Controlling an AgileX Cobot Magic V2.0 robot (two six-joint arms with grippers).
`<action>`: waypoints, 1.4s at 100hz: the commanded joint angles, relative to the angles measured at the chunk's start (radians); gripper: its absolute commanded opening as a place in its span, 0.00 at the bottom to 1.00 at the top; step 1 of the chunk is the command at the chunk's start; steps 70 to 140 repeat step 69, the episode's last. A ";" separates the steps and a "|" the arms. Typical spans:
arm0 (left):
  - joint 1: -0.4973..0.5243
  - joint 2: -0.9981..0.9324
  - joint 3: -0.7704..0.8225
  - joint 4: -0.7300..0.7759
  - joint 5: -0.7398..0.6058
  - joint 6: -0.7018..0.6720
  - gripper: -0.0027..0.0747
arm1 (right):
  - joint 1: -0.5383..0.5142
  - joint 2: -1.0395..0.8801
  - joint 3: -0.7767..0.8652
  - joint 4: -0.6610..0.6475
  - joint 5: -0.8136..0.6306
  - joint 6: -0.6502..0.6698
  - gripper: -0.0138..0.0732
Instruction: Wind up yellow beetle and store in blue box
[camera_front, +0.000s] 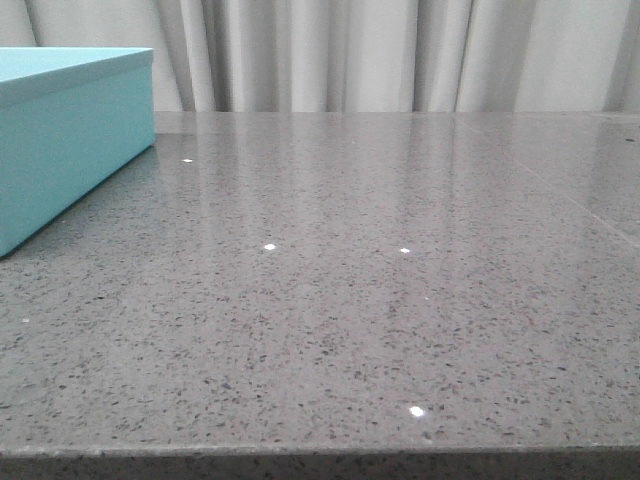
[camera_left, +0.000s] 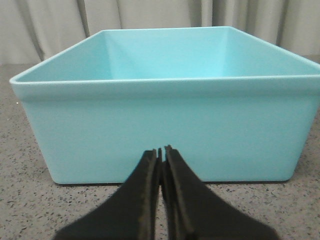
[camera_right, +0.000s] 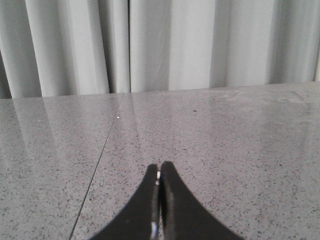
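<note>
The blue box (camera_front: 60, 140) stands at the far left of the grey table in the front view. In the left wrist view the blue box (camera_left: 170, 125) is open at the top, with nothing visible in the part of its inside that shows, and stands just ahead of my left gripper (camera_left: 162, 150). My left gripper is shut and empty, low over the table. My right gripper (camera_right: 160, 167) is shut and empty over bare table. The yellow beetle is out of view in every frame. Neither gripper shows in the front view.
The speckled grey stone table (camera_front: 350, 300) has a front edge near the bottom of the front view. A thin seam (camera_right: 100, 160) runs across the table. Pale curtains (camera_front: 400, 50) hang behind the table.
</note>
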 joint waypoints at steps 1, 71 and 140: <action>-0.002 -0.034 0.021 -0.009 -0.079 -0.002 0.01 | -0.008 -0.023 -0.016 -0.014 -0.059 0.001 0.08; -0.002 -0.034 0.021 -0.009 -0.079 -0.002 0.01 | -0.008 -0.023 -0.017 -0.014 -0.041 0.001 0.08; -0.002 -0.034 0.021 -0.009 -0.079 -0.002 0.01 | -0.008 -0.023 -0.017 -0.014 -0.041 0.001 0.08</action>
